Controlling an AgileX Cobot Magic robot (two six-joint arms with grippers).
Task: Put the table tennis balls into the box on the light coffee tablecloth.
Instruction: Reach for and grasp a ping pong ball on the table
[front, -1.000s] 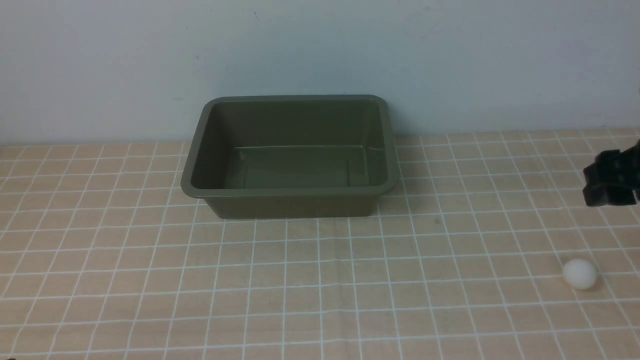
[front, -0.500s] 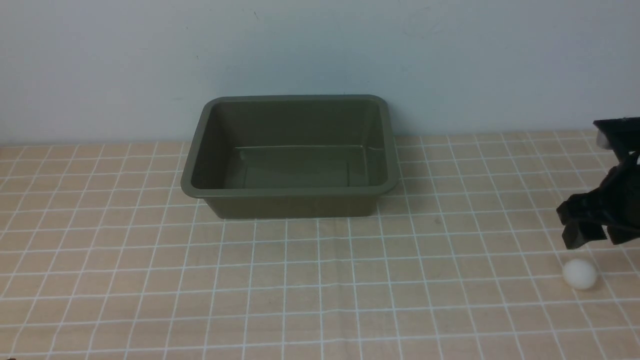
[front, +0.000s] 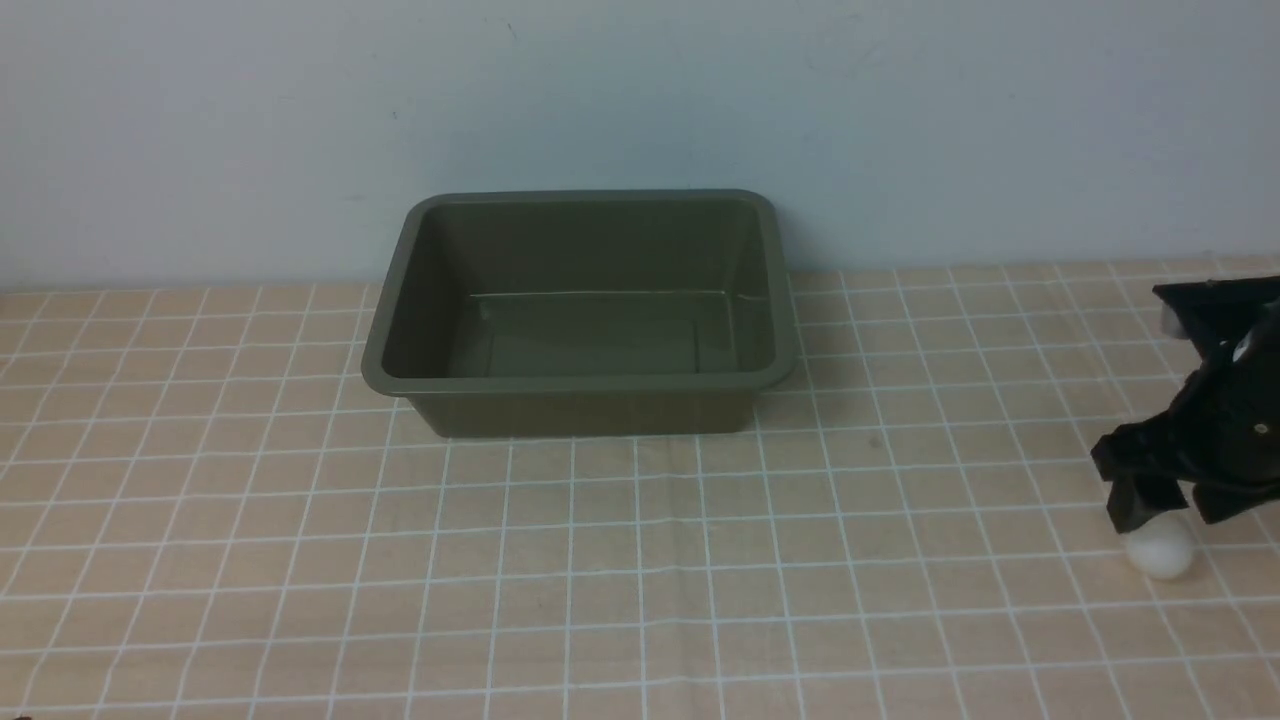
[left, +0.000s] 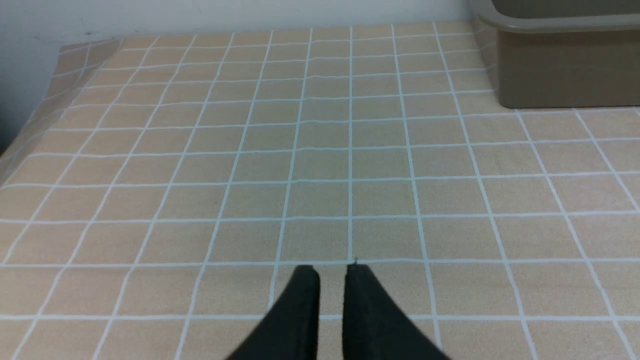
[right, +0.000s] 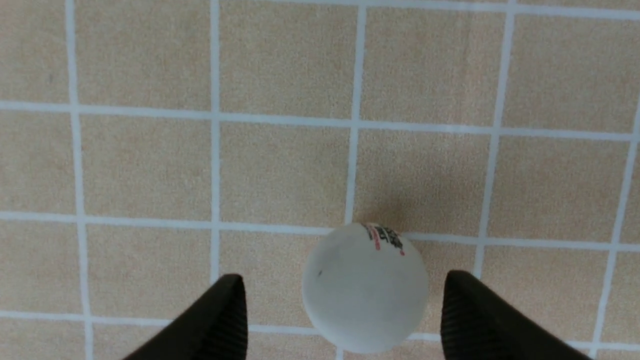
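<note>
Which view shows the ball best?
The right wrist view: the ball lies large inside the open right gripper, its print visible. The front view shows it small, partly hidden by that gripper. The left wrist view lacks it.

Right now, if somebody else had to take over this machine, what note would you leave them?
Right claw: open, low over the tablecloth, one finger on each side of the ball, not gripping it.
Left claw: shut, empty, over bare tablecloth.
Box: upright and empty, off to the robot's left of the ball and farther back.
Done: nothing in the box yet.
Left: close on the ball, lift, carry it over the box, release.
</note>
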